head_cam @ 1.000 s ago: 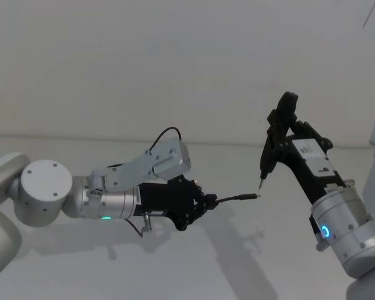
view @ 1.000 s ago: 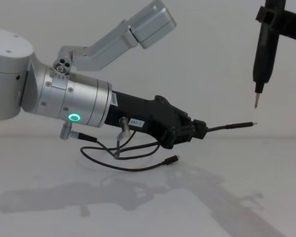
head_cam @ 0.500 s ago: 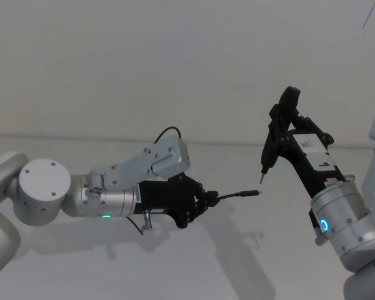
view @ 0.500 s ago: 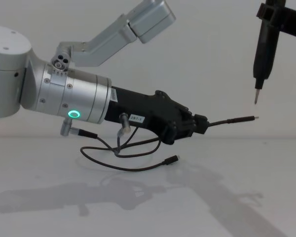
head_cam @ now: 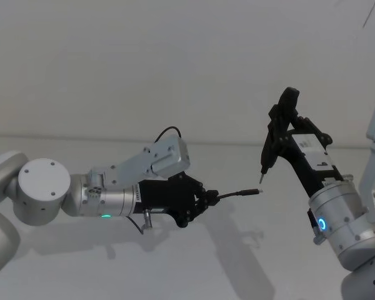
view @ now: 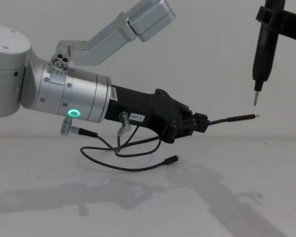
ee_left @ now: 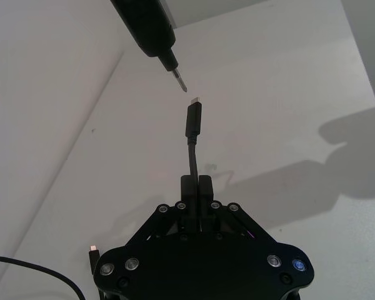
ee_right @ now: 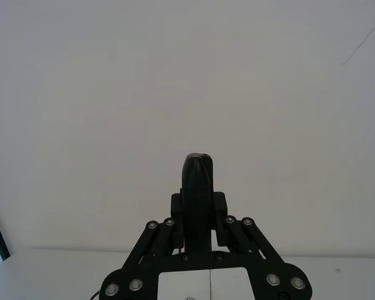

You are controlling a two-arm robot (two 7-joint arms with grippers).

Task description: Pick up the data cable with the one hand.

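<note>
My left gripper (view: 200, 123) is shut on the data cable (view: 123, 165) just behind its slim cylindrical plug (view: 237, 118), which sticks out level toward the right. The rest of the thin black cord lies under the wrist in a loose loop, its small flat plug (view: 171, 159) on the white table. In the head view the left gripper (head_cam: 207, 199) holds the plug (head_cam: 240, 193) in mid-air. In the left wrist view the fingers (ee_left: 187, 185) pinch the cord below the plug (ee_left: 193, 119).
My right gripper (head_cam: 281, 134) is shut on a narrow black tool (view: 263, 54), whose pointed tip hangs just above the plug's end. The right wrist view shows that tool (ee_right: 197, 181) between the fingers. Short wires with silver connectors (view: 122, 130) dangle from the left wrist.
The left gripper has lifted slightly with the cable, raising the cylindrical plug a little toward the tool tip. The right arm has shifted slightly up.
</note>
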